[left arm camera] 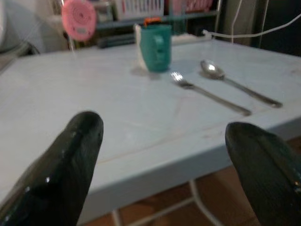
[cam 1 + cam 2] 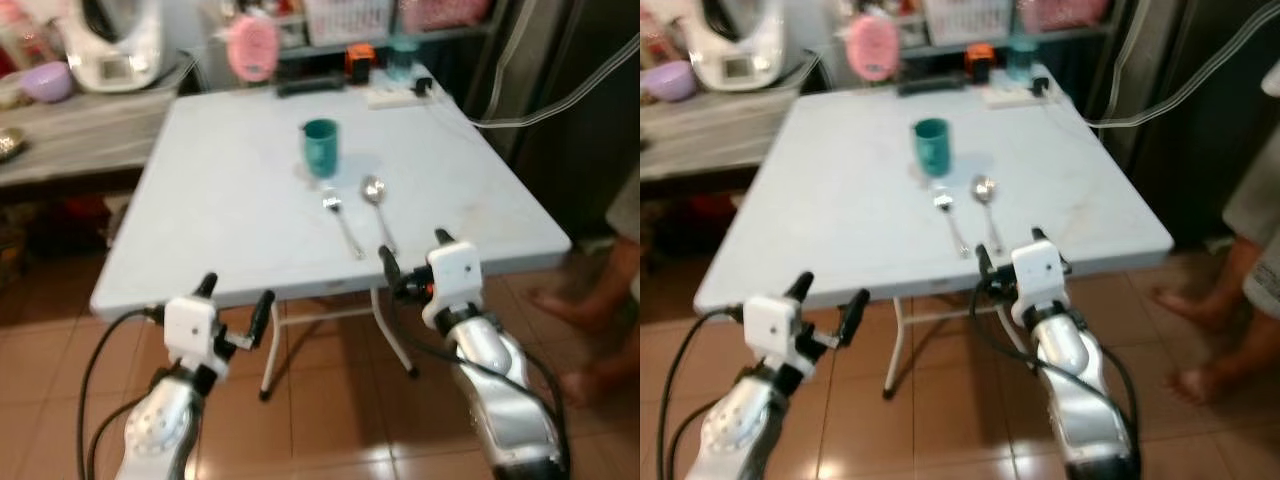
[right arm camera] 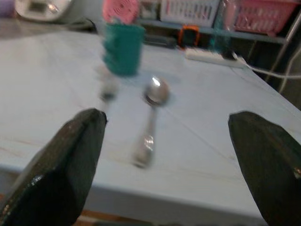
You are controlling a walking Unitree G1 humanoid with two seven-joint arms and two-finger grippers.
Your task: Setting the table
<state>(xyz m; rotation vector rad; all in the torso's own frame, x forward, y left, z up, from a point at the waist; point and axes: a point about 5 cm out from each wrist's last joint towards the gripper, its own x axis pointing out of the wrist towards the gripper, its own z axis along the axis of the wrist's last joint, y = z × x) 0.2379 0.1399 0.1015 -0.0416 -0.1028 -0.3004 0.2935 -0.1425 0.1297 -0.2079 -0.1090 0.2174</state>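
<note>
Blurred throughout the right wrist view: teal cup [image 3: 122, 49] smeared, fork [image 3: 107, 87] beside it reduced to a pale smudge, spoon [image 3: 151, 115] handle soft and doubled. Behind the cup, along the far edge of the white table [image 2: 220, 215], shelf clutter too soft to identify: a pink round thing [image 2: 252, 47], an orange and black object [image 2: 359, 60]. Off the table's right side, a person [image 2: 605, 290] cut off by the frame, bare legs and feet alone, hazy. Table legs plainly visible beneath the tabletop. Both arms cropped at the bottom edge.
</note>
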